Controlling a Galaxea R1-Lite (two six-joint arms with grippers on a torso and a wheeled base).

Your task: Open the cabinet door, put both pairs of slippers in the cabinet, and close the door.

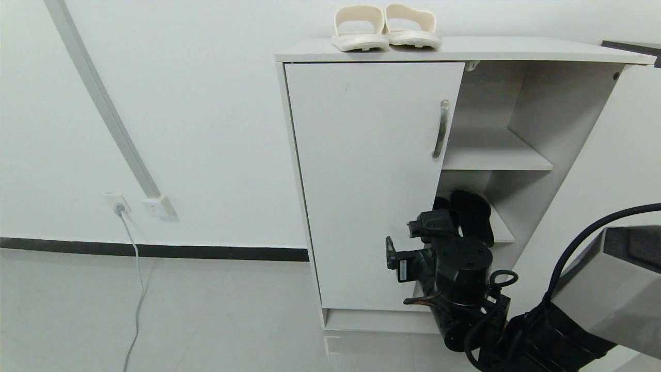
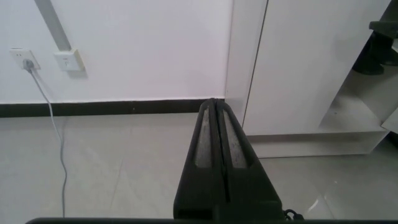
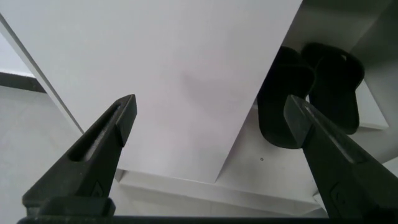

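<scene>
Two black slippers (image 3: 283,93) lie beyond the right gripper's (image 3: 210,106) spread jaws.

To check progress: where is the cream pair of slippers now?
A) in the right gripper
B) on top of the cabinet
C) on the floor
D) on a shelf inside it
B: the cream slippers rest on top of the cabinet; the black slippers lie on a shelf inside.

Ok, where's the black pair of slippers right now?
In the head view the black slippers sit on the second shelf down in the cabinet's open right half, just beyond the right gripper.
</scene>
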